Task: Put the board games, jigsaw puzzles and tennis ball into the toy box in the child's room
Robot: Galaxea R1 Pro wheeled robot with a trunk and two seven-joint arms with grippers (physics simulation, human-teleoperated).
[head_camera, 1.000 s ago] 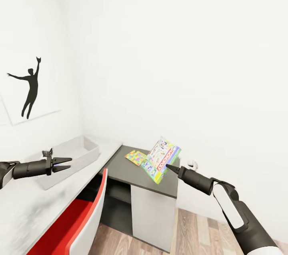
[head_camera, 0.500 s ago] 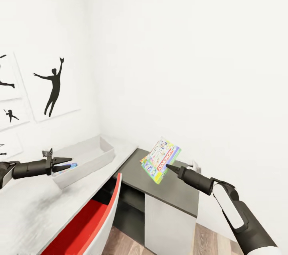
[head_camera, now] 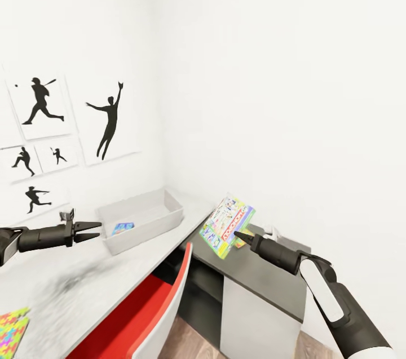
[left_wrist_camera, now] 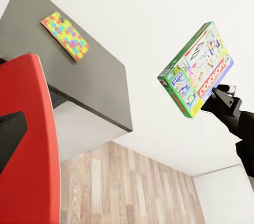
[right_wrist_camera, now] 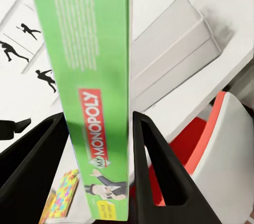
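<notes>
My right gripper (head_camera: pixel 238 234) is shut on a green Monopoly board game (head_camera: pixel 228 224), held tilted in the air over the dark grey side desk (head_camera: pixel 265 275). In the right wrist view both fingers (right_wrist_camera: pixel 153 166) clamp the box's green edge (right_wrist_camera: pixel 95 76). The pale grey toy box (head_camera: pixel 148 222) stands on the long white table (head_camera: pixel 67 286) near the corner, with another board game (head_camera: pixel 122 228) lying inside. Just left of the box, above the table, my left gripper (head_camera: pixel 90 230) is open and holds nothing. One jigsaw puzzle (head_camera: pixel 11 329) lies at the table's near end, another (left_wrist_camera: pixel 66 35) on the dark desk.
A red and white chair (head_camera: pixel 152 314) is tucked under the table between my arms. Black baseball silhouette pictures (head_camera: pixel 110 119) hang on the left wall. Wood-plank floor (left_wrist_camera: pixel 127 187) lies in front of the dark desk.
The camera has turned left, so the toy box, table and pictures slid right in view. The board game inside the toy box and the near jigsaw puzzle came into sight. Both arms kept their pose.
</notes>
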